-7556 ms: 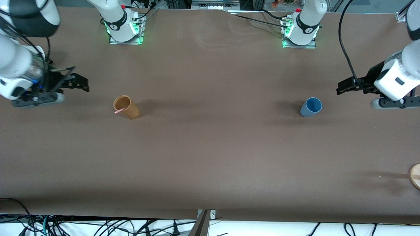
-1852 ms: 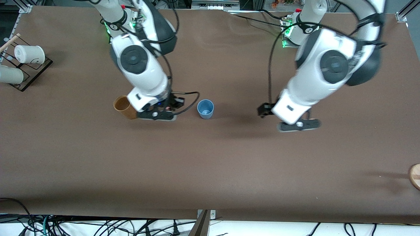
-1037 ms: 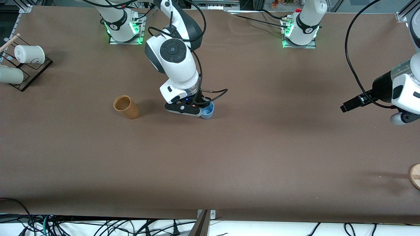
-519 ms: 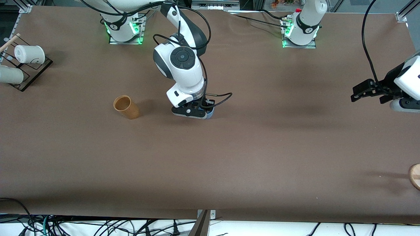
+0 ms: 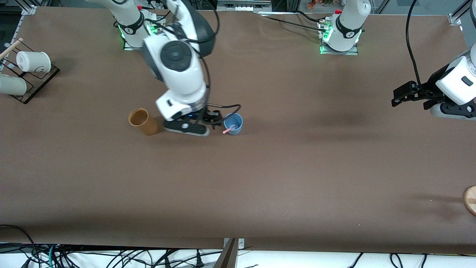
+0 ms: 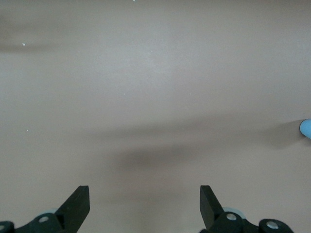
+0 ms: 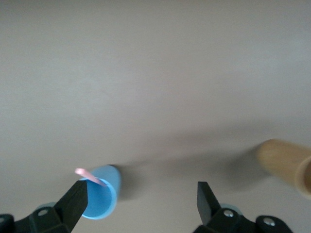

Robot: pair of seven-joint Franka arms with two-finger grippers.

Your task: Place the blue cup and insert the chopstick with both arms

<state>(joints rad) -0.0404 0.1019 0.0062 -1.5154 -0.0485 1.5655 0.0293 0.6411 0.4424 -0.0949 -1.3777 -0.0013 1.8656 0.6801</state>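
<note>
Claws spread and empty: right claw (image 5: pixel 212 118) high above blue cup (image 5: pixel 233 124) (chopstick (image 5: pixel 228 130) inside), left claw (image 5: pixel 401 96) waiting.

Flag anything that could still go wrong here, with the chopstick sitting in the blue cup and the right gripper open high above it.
1. The right gripper is open and moving away well above the blue cup, too high to clip the cup and tip it.
2. The chopstick leans over the rim toward that gripper, but the fingers are too high to catch it and flick it out.
3. The brown cup stands well below the same arm, too low to be bumped.
The left gripper waits open, well clear.
</note>
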